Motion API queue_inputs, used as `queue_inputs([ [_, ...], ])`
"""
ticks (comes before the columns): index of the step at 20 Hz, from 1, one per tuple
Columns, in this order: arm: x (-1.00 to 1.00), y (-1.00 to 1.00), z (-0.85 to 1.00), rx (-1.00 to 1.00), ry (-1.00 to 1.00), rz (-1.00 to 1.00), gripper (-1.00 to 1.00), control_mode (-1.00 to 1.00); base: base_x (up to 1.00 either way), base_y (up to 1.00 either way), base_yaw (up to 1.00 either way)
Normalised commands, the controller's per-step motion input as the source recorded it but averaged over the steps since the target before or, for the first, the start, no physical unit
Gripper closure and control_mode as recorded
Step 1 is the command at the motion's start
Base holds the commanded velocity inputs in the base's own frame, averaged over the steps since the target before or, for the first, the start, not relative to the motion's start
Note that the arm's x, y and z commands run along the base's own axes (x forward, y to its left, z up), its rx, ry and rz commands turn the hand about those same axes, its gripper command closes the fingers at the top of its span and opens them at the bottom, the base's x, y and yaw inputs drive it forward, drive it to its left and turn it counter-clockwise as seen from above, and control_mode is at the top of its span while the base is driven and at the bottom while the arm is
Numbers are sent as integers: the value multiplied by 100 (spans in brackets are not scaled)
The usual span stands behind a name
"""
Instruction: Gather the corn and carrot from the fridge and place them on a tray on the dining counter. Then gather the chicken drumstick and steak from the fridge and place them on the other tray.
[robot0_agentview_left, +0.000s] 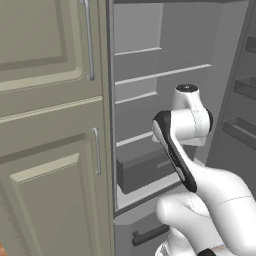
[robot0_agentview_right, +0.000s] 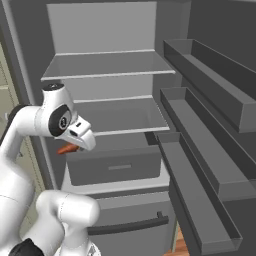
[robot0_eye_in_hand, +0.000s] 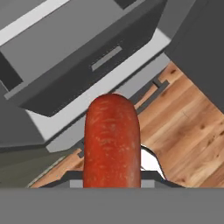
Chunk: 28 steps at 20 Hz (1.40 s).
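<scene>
Carrot (robot0_eye_in_hand: 112, 140) clenched lengthwise in gripper (robot0_eye_in_hand: 112, 177), risking a slip onto wood floor (robot0_eye_in_hand: 188, 131) if swung sharply past fridge drawer (robot0_agentview_right: 114, 167).

Beige cabinets (robot0_agentview_left: 45, 150) left, wood floor (robot0_eye_in_hand: 192, 127) below.

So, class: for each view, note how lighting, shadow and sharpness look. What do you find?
Left base view: flat, even light, soft shading on the fridge shelves, no glare. Right base view: same dull grey light; the carrot is a small orange sliver by the gripper. Hand view: carrot close, slightly soft, evenly lit; wood floor sharp.
</scene>
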Motion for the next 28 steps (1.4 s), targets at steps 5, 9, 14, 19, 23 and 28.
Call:
queue_inputs([
  [5, -5, -32, -31, -1, 8, 0, 100, -100, 0, 0, 0],
  [9, 0, -1, -1, 0, 1, 0, 100, -100, 0, 0, 0],
  [14, -6, 0, -1, 0, 0, -1, 100, -100, 0, 0, 0],
  [19, 0, 0, 0, 0, 0, 0, 100, 100, -84, 0, -44],
  [23, 0, 0, 0, 0, 0, 0, 100, 100, -95, 1, -71],
  [28, 0, 0, 0, 0, 0, 0, 100, 100, -30, -6, -84],
])
